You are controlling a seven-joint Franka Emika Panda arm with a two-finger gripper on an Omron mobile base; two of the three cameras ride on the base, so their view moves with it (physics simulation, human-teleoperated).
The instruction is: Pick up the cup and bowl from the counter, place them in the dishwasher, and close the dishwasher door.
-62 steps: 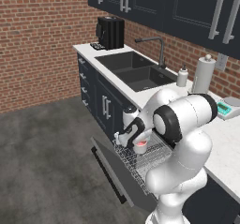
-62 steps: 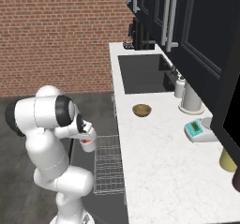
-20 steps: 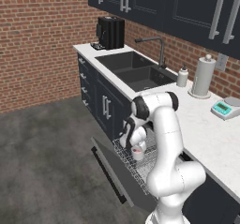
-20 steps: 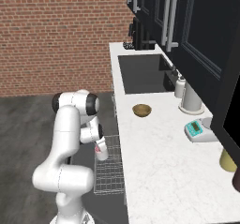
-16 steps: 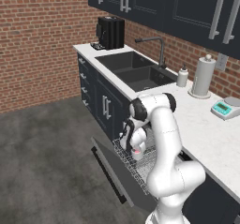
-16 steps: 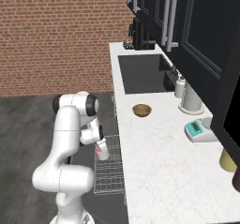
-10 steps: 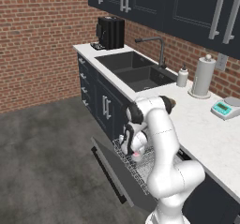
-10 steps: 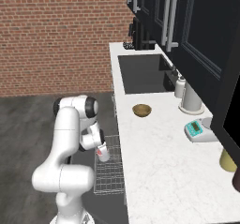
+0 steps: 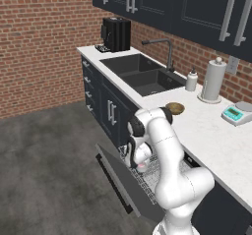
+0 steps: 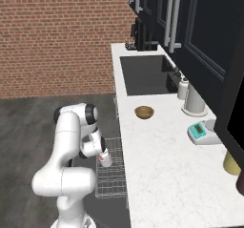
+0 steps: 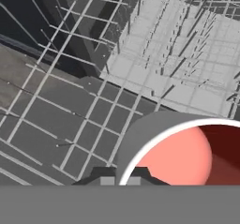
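We see the arm folded low over the open dishwasher, with the gripper clamped tight on the cup. The cup hangs just above the wire rack, which is pulled out over the lowered dishwasher door. In the hand view the cup sits at the lower right, its white rim curving around a pink-red inside, and the grey grid of the rack spreads out beyond it; we cannot tell from any view whether the cup's base touches the wires.

The bowl rests on the white tabletop, well apart from the gripper, between the sink and the small scale. In the left base view the bowl lies near the tabletop's front edge, just behind the arm's shoulder.
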